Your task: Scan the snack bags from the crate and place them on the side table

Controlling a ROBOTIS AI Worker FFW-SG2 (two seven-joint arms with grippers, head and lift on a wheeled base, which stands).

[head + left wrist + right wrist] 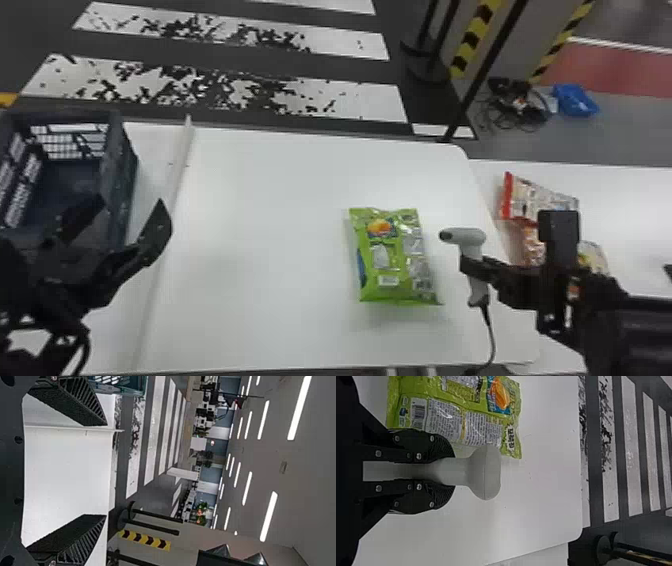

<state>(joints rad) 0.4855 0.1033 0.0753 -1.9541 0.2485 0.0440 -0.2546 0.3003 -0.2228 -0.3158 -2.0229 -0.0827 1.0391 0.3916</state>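
The left hand (129, 202) is at the lower left of the head view, its two fingers wide apart. Near it, at the left edge, sits the dark crate (121, 175) with slatted walls. White stripes (210, 87) with black patches cross the floor at the upper left. The white worktop (260, 200) fills the middle, and on it, right of centre, a green snack bag (390, 255) lies flat, label side up. Just right of the bag, the grey scanner (462, 236) stands upright with its head turned left; the right hand (479, 272) is clamped on its handle, and a cable (492, 332) trails down to the bottom edge. Farther right, on the side worktop (630, 220), lie a red-edged bag (542, 197), an orange bag (531, 245) and a pale bag (594, 255), the last partly hidden by the arm.
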